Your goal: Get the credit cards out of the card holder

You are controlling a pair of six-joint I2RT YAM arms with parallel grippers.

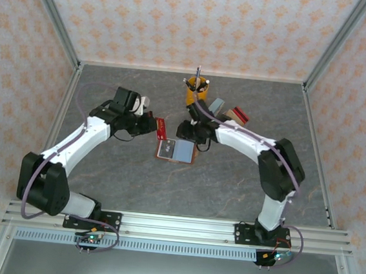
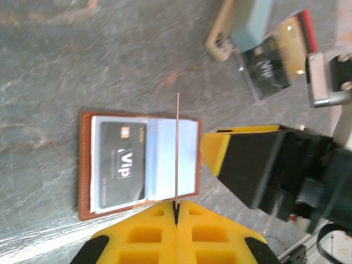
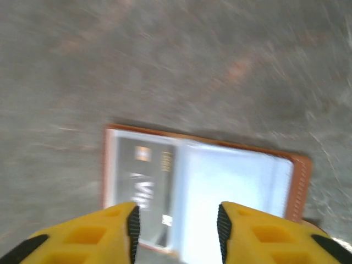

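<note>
Yellow fingers (image 2: 146, 236) of the left hand (image 2: 177, 208) are clamped together on a red card (image 1: 161, 129), held edge-on and clear of the card holder (image 2: 84, 165), presumably to hand it over. That holder lies open on the worktop (image 1: 134, 171), one dark card (image 2: 122, 162) in one pocket. The right hand (image 3: 176, 223) hovers just above, fingers apart, likely ready to take the red card. Its view is blurred; what the pale pocket holds cannot be told, nor how many loose cards (image 2: 268, 69) overlap beyond

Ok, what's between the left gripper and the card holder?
The red card pinched in the left gripper juts out toward the open card holder, as the top view shows; otherwise that stretch is bare table.
</note>
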